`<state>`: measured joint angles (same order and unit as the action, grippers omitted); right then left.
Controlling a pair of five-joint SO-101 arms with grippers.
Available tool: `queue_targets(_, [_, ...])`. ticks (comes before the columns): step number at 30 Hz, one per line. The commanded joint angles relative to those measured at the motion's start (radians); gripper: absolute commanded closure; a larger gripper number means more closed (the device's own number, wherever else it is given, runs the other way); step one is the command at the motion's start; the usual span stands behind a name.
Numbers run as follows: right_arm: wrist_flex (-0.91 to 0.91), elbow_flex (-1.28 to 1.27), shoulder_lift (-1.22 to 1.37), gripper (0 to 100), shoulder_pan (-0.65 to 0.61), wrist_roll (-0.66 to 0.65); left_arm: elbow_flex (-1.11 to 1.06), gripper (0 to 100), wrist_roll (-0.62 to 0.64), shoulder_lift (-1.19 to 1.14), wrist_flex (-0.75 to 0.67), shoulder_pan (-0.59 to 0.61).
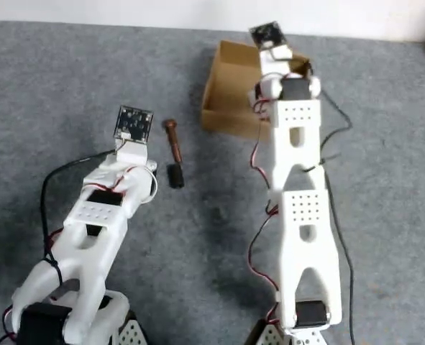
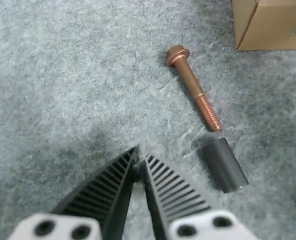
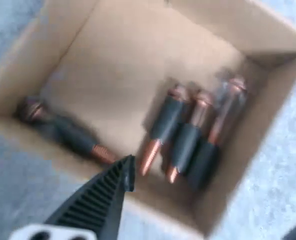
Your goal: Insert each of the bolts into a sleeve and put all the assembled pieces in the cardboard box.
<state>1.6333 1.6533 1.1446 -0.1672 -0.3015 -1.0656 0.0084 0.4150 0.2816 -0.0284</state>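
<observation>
Lying loose on the grey cloth (image 1: pixel 68 79), a copper bolt (image 2: pixel 193 87) and a dark sleeve (image 2: pixel 224 165) sit end to end but apart. The bolt's threaded tip points at the sleeve's mouth with a small gap between them, and its flanged head faces toward the box (image 1: pixel 226 72). In the high view both lie just beside the left arm, between it and the right arm.

The left gripper (image 2: pixel 139 157) hovers over the cloth near the sleeve. Its two ribbed fingers are pressed together at the tips with nothing between them.

The right arm stretches out over the box, which stands a little beyond the bolt's head at the far side of the table. The right gripper (image 3: pixel 210 197) hangs above the box's open top, spread wide and empty. One ribbed finger (image 3: pixel 107 195) shows over the near wall, and the other is a dark sliver at the picture's corner.

Inside the box lie four assembled pieces (image 3: pixel 185 137), each a copper bolt pushed through a dark sleeve. Three lie side by side, touching, toward one wall. The fourth piece (image 3: pixel 62 130) lies alone along the opposite side.
</observation>
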Motion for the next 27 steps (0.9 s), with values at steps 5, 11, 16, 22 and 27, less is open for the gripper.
queue_targets(5, [0.134, 0.087, -0.412, 51.3, -0.062, 0.135, 0.050, 99, 0.078, 0.002, 0.002, 0.085])
queue_targets(11, [0.134, -0.047, -0.803, 51.3, -0.188, 0.160, 0.050, 99, 0.130, 0.005, 0.003, 0.131])
queue_targets(16, [0.133, -0.605, -1.193, 51.3, -0.397, 0.167, 0.050, 99, 0.132, 0.008, 0.005, 0.134])
queue_targets(22, [-0.065, -1.494, -1.514, 51.3, -0.638, 0.161, 0.051, 99, 0.135, 0.010, 0.006, 0.154])
queue_targets(27, [-0.489, -2.060, -1.534, 51.3, -0.642, 0.161, 0.065, 99, 0.135, 0.010, 0.008, 0.156])
